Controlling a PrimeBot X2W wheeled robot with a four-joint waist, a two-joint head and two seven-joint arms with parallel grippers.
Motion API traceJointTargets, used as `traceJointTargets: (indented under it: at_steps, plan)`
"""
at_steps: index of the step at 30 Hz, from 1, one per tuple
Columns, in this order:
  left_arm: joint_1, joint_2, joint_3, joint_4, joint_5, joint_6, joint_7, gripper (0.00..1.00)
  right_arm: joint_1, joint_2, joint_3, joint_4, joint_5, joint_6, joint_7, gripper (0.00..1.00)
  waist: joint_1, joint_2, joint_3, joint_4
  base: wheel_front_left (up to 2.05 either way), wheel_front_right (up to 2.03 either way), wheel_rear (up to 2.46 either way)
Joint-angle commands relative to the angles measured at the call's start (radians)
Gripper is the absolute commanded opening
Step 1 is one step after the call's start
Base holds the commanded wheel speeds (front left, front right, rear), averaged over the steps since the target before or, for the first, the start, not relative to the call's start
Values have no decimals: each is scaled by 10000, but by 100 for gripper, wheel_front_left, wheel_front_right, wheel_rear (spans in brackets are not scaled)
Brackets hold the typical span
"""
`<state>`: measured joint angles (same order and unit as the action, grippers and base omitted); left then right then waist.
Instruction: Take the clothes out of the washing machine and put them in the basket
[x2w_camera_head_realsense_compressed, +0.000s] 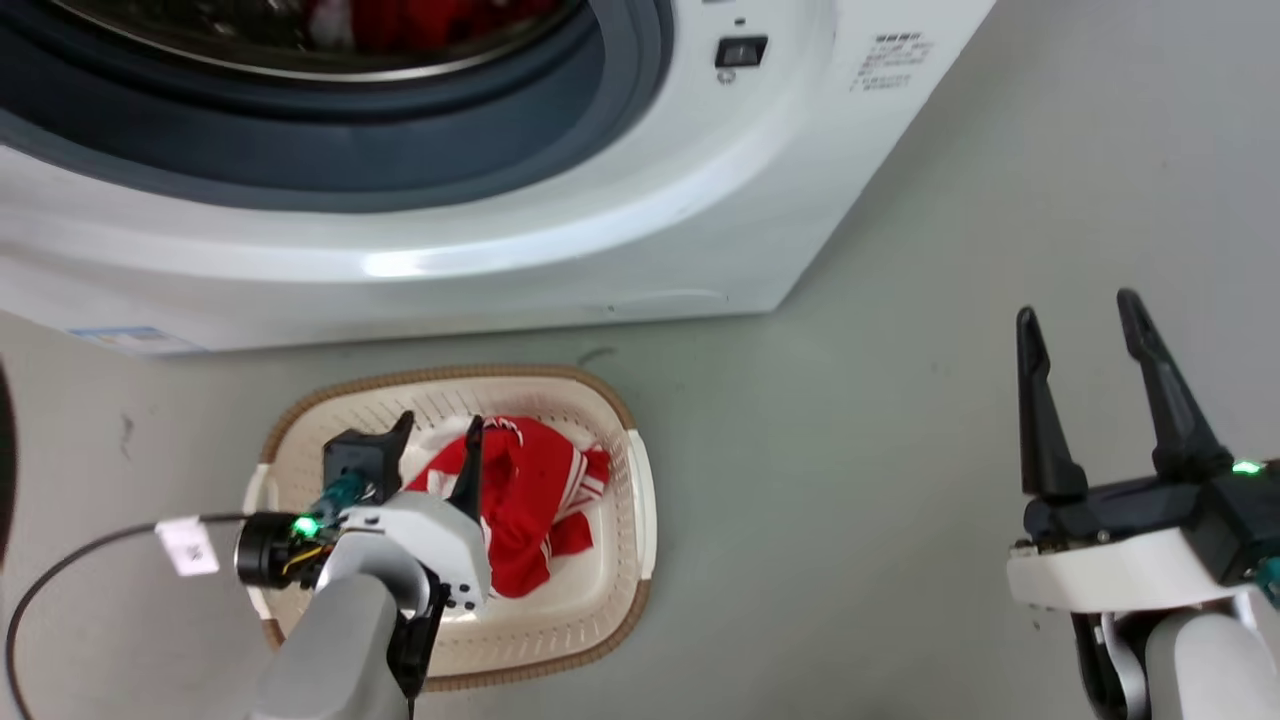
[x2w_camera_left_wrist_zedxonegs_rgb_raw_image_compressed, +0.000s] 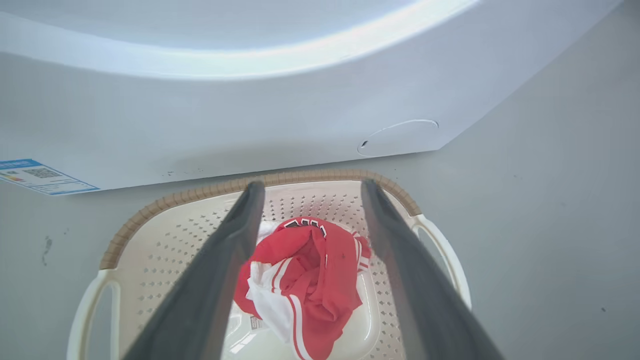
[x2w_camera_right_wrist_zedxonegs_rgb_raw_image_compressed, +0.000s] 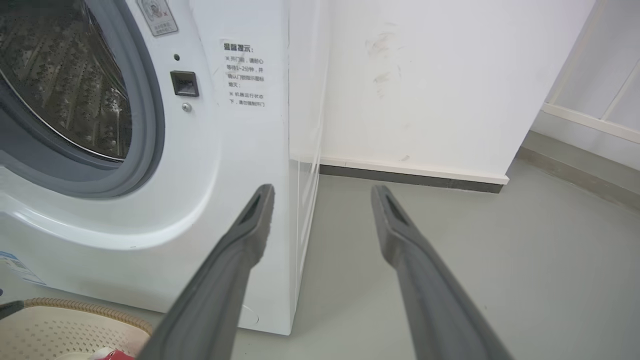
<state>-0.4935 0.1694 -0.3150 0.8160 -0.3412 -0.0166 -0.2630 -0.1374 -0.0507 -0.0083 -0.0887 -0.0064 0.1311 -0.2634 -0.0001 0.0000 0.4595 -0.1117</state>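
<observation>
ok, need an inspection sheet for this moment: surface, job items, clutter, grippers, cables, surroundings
Surface: grey floor, a few dark scuffs.
Job's things: washing machine porthole open, red fabric inside the drum; basket on the floor in front of it, holding red and white clothes.
Clutter: nothing seen.
Grippers: left gripper open above the basket, holding nothing; right gripper open over bare floor, holding nothing.
Cables: black cable looping from the left wrist, with a white tag.
Surroundings: white wall with a baseboard.

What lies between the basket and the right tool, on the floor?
Nothing lies there. In the head view, the stretch between the basket and the right tool is bare grey floor.
</observation>
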Motion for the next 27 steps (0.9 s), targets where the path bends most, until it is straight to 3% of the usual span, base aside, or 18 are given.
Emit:
traceJointTargets:
  at_steps: [1, 10, 15, 21, 27]
  plan:
    - [286, -53, 189, -297, 75, 89, -22, 100, 175, 9, 2, 50, -65, -7, -22, 100, 1, 0, -471, 163, 0, 0, 0]
    - [1984, -402, 1703, -3511, 1160, 537, -25, 100, 742, 9, 30, 155, -131, -7, -22, 100, 1, 0, -1504, 381, 0, 0, 0]
    - [2340, -561, 2316, -4612, 1653, 427, -26, 100, 869, 9, 70, 156, -143, -7, -22, 100, 1, 0, -1725, 398, 0, 0, 0]
    - [1339, -492, 2656, -4527, 2059, 62, -26, 100, 660, 9, 134, 66, -51, -7, -22, 100, 1, 0, -1519, 307, 0, 0, 0]
    - [-845, -228, 2738, -3445, 2322, -187, -26, 100, 235, 9, 259, -78, 51, -7, -21, 100, 1, 0, -739, -5, 0, 0, 0]
